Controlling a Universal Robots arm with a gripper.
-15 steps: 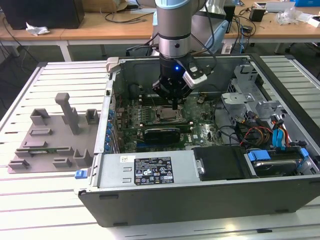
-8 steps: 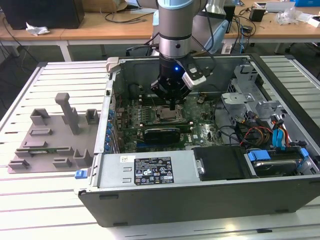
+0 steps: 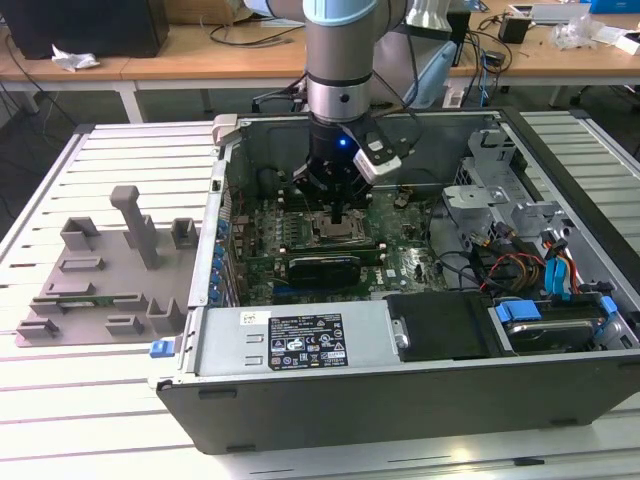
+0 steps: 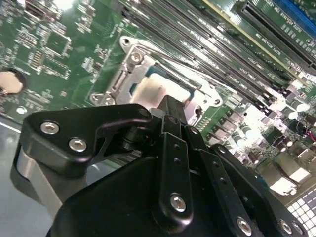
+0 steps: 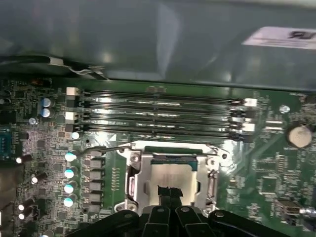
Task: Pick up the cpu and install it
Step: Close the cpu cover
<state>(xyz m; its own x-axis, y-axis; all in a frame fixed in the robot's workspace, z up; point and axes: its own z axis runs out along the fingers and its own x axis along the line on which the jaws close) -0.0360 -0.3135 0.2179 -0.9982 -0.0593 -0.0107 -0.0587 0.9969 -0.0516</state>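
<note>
While the arm [image 3: 342, 60] reaches straight down into the open computer case [image 3: 400, 390] in the exterior view, its fingers [image 3: 338, 212] hang just over the socket [image 3: 335, 235] near the middle of the motherboard [image 3: 400, 262]. The case lies on its side on a slatted white table [image 3: 100, 420], and a grey fixture tray [image 3: 100, 285] sits right beside it, toward the exterior view's left.

In the first wrist view the cpu [image 5: 173, 174] lies flat inside the metal frame [image 5: 132, 183] of the socket, its pale top facing up and its edges square with the frame. The two dark fingertips are closed together with nothing between them, and they sit over the near edge of the cpu; whether they touch its top I cannot tell. A thin wire lever [image 5: 106, 148] runs along one side of the frame, and four long memory slots [image 5: 158, 113] lie just beyond it.

The second wrist view shows the cpu as a pale patch in the frame, partly hidden behind a black finger.
</note>
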